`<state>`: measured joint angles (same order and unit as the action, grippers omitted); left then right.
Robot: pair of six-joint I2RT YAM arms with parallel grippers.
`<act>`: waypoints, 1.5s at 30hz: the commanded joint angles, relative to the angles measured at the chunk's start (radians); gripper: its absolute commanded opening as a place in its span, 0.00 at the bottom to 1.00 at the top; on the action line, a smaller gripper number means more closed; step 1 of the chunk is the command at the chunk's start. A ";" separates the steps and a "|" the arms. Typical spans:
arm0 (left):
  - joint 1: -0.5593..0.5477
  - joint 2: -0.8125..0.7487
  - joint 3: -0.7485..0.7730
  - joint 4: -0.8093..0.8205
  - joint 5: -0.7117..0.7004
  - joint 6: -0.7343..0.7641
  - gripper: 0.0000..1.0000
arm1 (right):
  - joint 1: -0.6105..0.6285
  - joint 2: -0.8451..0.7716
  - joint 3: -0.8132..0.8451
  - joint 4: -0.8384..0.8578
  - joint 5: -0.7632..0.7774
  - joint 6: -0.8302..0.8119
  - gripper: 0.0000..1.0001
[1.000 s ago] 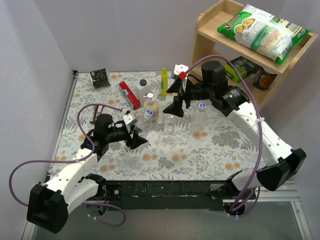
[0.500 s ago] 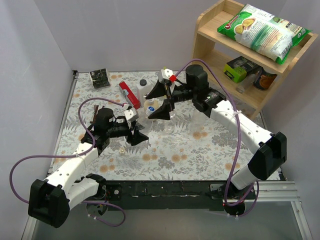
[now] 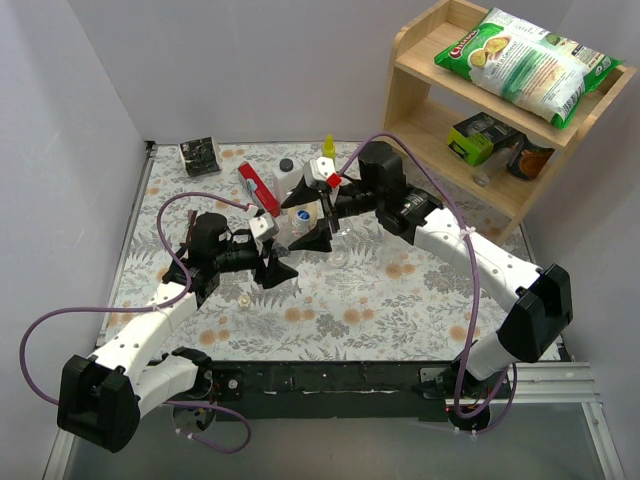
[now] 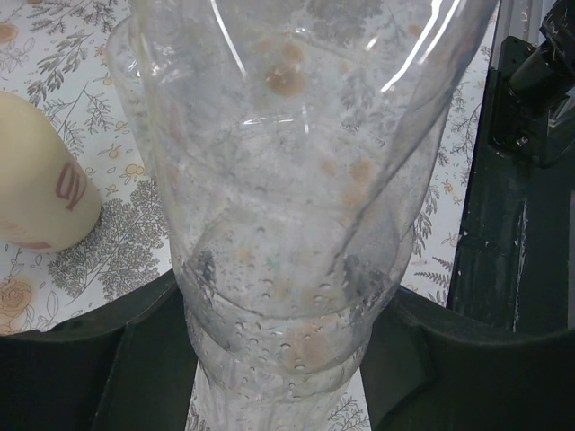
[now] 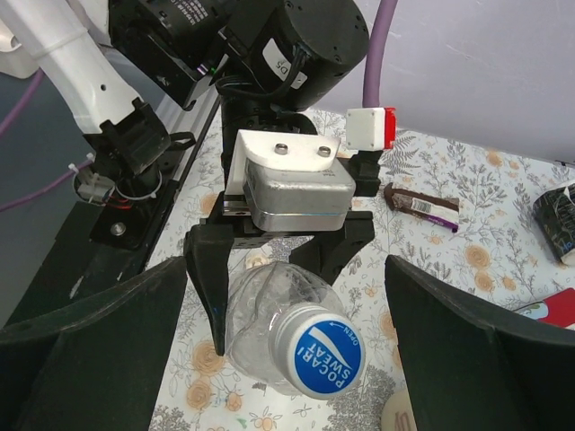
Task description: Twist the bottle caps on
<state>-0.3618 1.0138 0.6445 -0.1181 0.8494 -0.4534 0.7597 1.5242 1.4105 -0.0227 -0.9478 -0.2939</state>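
1. Nearest me, my left tool [image 5: 274, 305] is clamped on a clear bottle [image 4: 287, 224], fingers pinching it low on the body. It is held off the tabletop [image 3: 400, 300], neck aimed at my other arm.
2. A blue cap [image 5: 317, 352] sits on that neck, print facing my right wrist camera. I can't tell whether it is threaded down or just resting there.
3. My right tool [image 5: 286, 287] stands wide apart, one finger either side of the cap, touching nothing. I'd call this the line-up before the twist.
4. Next move, as I judge it: ease forward until the cap is between the fingers, close squarely on it, then turn while the left holds firm. An off-centre grip could knock the cap loose.
5. A small pale cap [image 3: 243, 297] lies loose on the floral tabletop, just beside my left arm.
6. Further back stand a beige pump bottle [image 4: 36, 180] and a slim yellow bottle [image 3: 328, 150].
7. Farthest off: a wooden shelf [image 3: 440, 110] carrying a snack bag [image 3: 525, 60], with plain pale walls [image 3: 200, 60] around.
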 commanded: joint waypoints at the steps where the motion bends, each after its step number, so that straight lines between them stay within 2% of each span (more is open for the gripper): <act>1: 0.004 -0.001 0.038 0.041 0.008 -0.008 0.00 | 0.015 -0.048 0.004 -0.031 0.027 -0.068 0.96; 15: 0.012 0.006 0.032 0.104 -0.016 -0.097 0.00 | 0.072 -0.085 -0.012 -0.175 0.145 -0.255 0.96; 35: 0.037 -0.026 0.003 0.161 -0.035 -0.145 0.00 | 0.075 -0.085 0.011 -0.301 0.268 -0.243 0.96; 45: 0.052 -0.027 -0.011 0.182 -0.042 -0.177 0.00 | 0.075 -0.088 0.022 -0.396 0.302 -0.287 0.96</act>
<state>-0.3347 1.0180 0.6277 -0.0212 0.8433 -0.5880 0.8249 1.4601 1.4113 -0.2874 -0.6334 -0.5770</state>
